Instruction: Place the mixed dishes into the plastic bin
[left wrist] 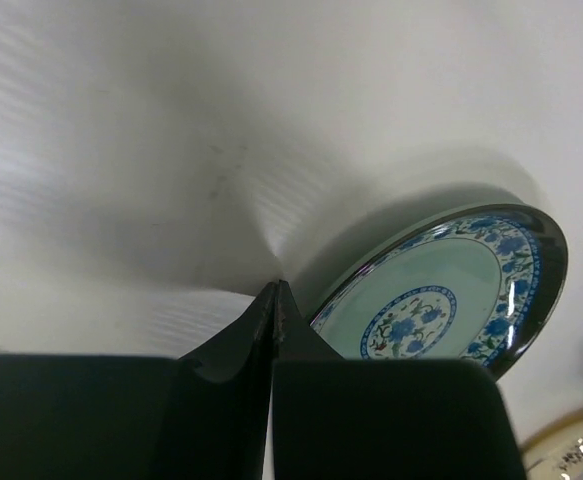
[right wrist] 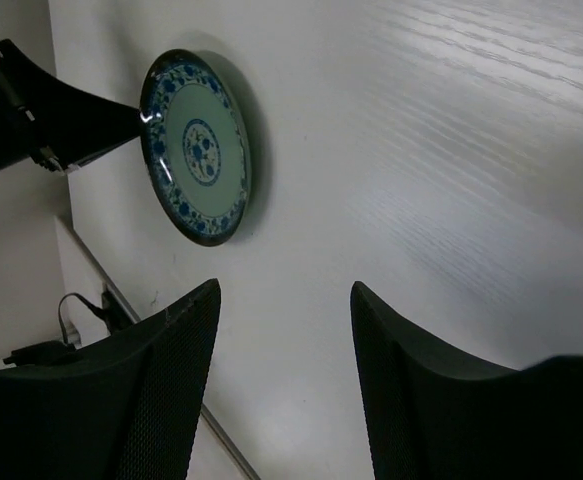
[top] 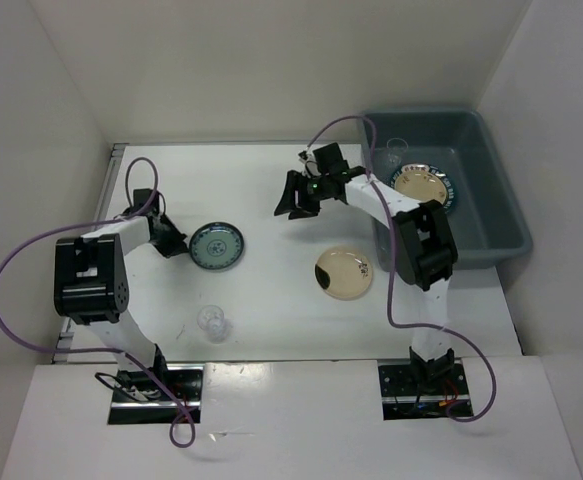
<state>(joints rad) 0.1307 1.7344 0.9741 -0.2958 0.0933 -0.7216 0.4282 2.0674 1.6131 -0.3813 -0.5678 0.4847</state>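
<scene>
A small teal patterned plate [top: 217, 246] lies on the table left of centre; it also shows in the left wrist view [left wrist: 441, 295] and the right wrist view [right wrist: 197, 146]. My left gripper [top: 178, 243] is shut and empty, its tip right by the plate's left rim [left wrist: 276, 290]. A cream plate [top: 344, 273] lies near the centre right. A clear cup [top: 214, 322] stands near the front left. My right gripper [top: 289, 201] is open and empty above the table's middle, also in the right wrist view [right wrist: 284, 290]. The grey-blue plastic bin [top: 501, 190] at the right holds a cream plate on a teal-rimmed plate [top: 421, 186] and a clear cup [top: 396, 148].
White walls enclose the table on the left, back and right. A metal strip [top: 106, 200] runs along the table's left edge. Purple cables loop over both arms.
</scene>
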